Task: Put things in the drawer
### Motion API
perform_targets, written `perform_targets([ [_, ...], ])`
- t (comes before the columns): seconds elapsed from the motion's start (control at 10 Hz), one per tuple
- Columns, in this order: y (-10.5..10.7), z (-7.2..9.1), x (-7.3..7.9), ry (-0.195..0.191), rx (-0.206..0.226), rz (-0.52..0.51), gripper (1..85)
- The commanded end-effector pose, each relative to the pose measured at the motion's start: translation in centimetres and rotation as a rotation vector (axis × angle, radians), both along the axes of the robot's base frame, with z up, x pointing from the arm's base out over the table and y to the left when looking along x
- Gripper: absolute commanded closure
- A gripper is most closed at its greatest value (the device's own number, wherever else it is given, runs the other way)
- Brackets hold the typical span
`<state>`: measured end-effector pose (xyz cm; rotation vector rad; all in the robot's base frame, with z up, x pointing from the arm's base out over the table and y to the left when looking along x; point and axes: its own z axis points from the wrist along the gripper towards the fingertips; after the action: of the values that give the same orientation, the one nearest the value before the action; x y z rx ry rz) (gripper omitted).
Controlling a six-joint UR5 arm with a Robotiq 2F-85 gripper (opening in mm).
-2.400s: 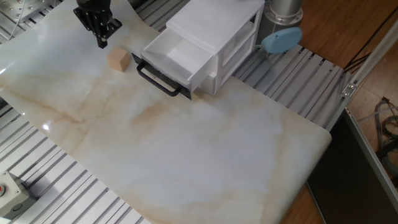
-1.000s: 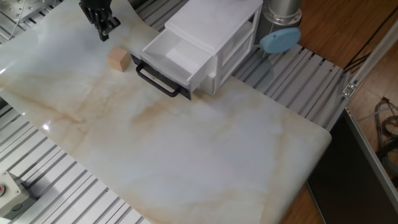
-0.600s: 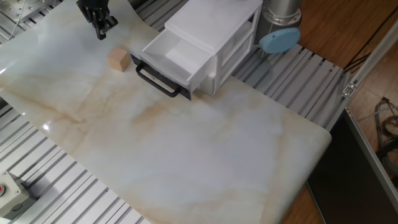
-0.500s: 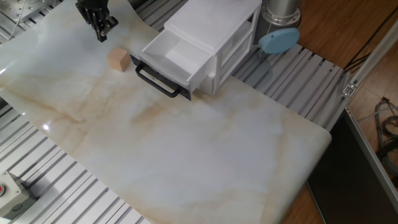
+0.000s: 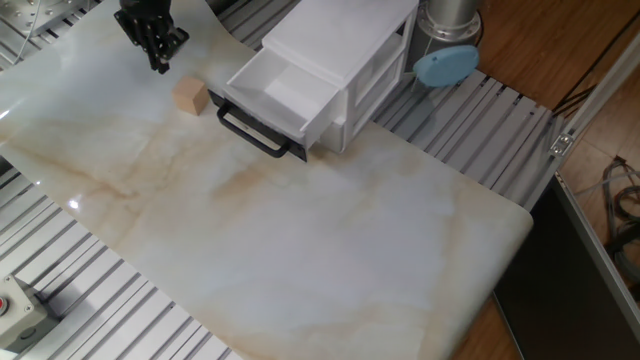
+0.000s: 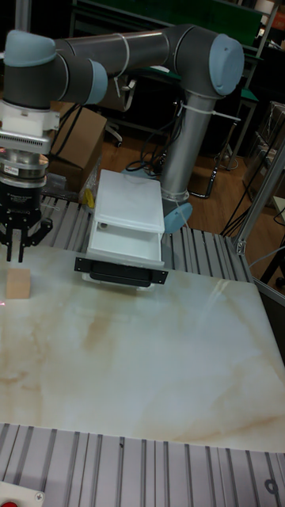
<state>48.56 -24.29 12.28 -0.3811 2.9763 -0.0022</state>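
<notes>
A plain light-tan wooden cube (image 5: 190,96) sits on the table under the slightly open, empty hand (image 6: 13,255).

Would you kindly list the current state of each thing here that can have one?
drawer: pulled open, nothing visible inside.
lower drawer: pushed in, closed.
wooden cube: lying free on the table, outside the drawer, not held.
hand: fingers slightly apart, holding nothing, hanging above the cube.
</notes>
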Motion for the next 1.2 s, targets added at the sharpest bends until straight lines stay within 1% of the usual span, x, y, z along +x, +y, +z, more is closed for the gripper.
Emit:
perform_targets([
  [0.0,-0.2,-1.1,0.1,-0.02,0.011,0.114,52.3],
  [0.1,-0.4,-1.6,-0.1,-0.016,0.006,0.151,48.3],
  [0.2,0.1,-1.9,-0.1,-0.015,0.028,0.155,45.3],
  [0.3,0.5,-2.0,-0.4,-0.006,0.047,0.149,40.0],
  [0.4,1.7,-1.9,-0.4,-0.007,0.1,0.108,35.3],
  [0.5,1.8,-1.8,-0.6,0.005,0.112,0.097,32.7],
  [0.6,1.6,-1.9,-0.8,0.015,0.105,0.096,29.7],
  [0.7,1.9,-2.3,-1.0,0.013,0.126,0.09,29.7],
  [0.8,1.7,-2.8,-1.1,0.01,0.13,0.087,29.3],
  [0.9,1.1,-3.1,-1.0,0.0,0.122,0.077,29.3],
  [1.0,1.1,-3.4,-1.0,-0.004,0.139,0.043,28.7],
  [1.1,1.0,-3.6,-1.1,-0.001,0.144,0.016,27.7],
])
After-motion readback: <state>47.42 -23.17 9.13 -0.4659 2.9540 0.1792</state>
